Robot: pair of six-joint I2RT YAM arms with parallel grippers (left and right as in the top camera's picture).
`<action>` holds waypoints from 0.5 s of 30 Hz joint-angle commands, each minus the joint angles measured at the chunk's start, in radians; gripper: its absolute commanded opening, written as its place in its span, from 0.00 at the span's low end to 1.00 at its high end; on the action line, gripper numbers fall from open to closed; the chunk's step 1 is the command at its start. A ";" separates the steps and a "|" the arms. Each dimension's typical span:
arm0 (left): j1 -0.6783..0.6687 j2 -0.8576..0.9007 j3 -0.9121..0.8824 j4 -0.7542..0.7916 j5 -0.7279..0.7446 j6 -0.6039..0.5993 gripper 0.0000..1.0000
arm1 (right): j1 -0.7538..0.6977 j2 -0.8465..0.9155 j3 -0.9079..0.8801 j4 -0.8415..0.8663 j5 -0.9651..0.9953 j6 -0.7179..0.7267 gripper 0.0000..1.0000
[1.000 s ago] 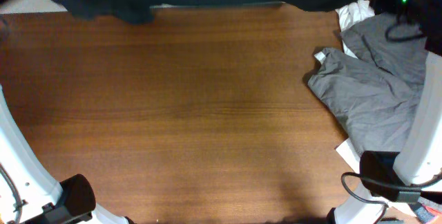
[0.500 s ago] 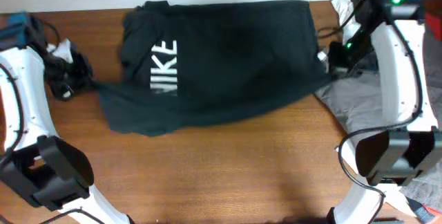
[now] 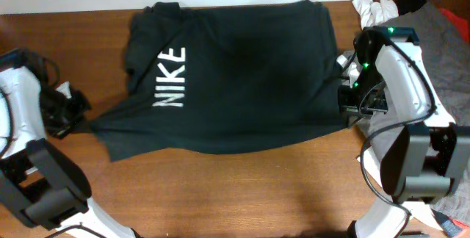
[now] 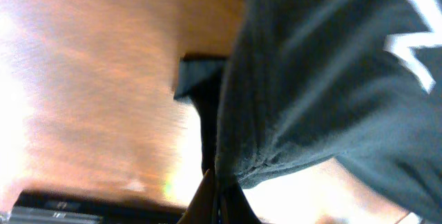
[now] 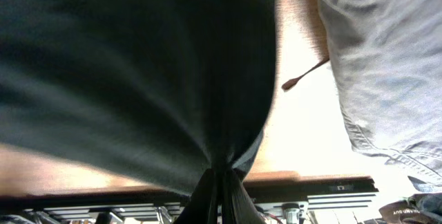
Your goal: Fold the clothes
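Both jaws clamp the black T-shirt, left arm and right arm low at its sides

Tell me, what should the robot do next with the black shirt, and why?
Probably lay the T-shirt flat on the table and let go. The left hand and right hand pinch its opposite edges, and it is spread wide with NIKE facing up, so folding can start.

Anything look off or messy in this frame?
Nothing spilled or damaged. The black T-shirt lies skewed, not flat: one edge is drawn to a point at the left gripper, and fabric bunches beside the lettering. Grey garments sit heaped at far right.
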 commanded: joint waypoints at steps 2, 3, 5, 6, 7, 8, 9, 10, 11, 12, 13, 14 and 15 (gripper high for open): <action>0.056 -0.085 -0.014 -0.005 -0.061 -0.055 0.00 | 0.006 -0.100 -0.129 0.040 0.002 -0.007 0.04; 0.060 -0.095 -0.018 -0.009 -0.061 -0.055 0.00 | 0.006 -0.115 -0.157 0.048 0.002 -0.007 0.04; 0.062 -0.119 -0.036 -0.010 -0.061 -0.055 0.00 | 0.006 -0.151 -0.208 0.054 0.006 -0.007 0.04; 0.061 -0.132 -0.050 -0.010 -0.056 -0.055 0.00 | 0.006 -0.166 -0.224 0.055 0.010 -0.007 0.04; 0.061 -0.142 -0.062 -0.009 -0.051 -0.055 0.00 | 0.006 -0.187 -0.243 0.057 0.014 -0.007 0.04; 0.053 -0.174 -0.109 -0.006 -0.035 -0.055 0.00 | 0.006 -0.243 -0.274 0.059 0.013 -0.007 0.04; 0.052 -0.190 -0.132 -0.003 -0.034 -0.055 0.00 | 0.006 -0.268 -0.279 0.057 0.014 -0.007 0.04; 0.052 -0.207 -0.152 -0.001 -0.034 -0.055 0.00 | 0.006 -0.293 -0.281 0.053 0.013 -0.006 0.04; 0.052 -0.227 -0.173 0.003 -0.034 -0.055 0.00 | 0.006 -0.318 -0.281 0.050 0.013 -0.003 0.04; 0.052 -0.248 -0.192 0.010 -0.034 -0.055 0.00 | 0.006 -0.345 -0.281 0.046 0.013 0.000 0.04; 0.052 -0.277 -0.214 0.018 -0.035 -0.063 0.00 | 0.006 -0.370 -0.281 0.042 0.013 0.008 0.04; 0.052 -0.313 -0.237 0.022 -0.035 -0.074 0.00 | 0.006 -0.403 -0.281 0.033 0.013 0.024 0.04; 0.052 -0.335 -0.248 0.024 -0.035 -0.078 0.00 | 0.006 -0.425 -0.281 0.025 0.013 0.029 0.04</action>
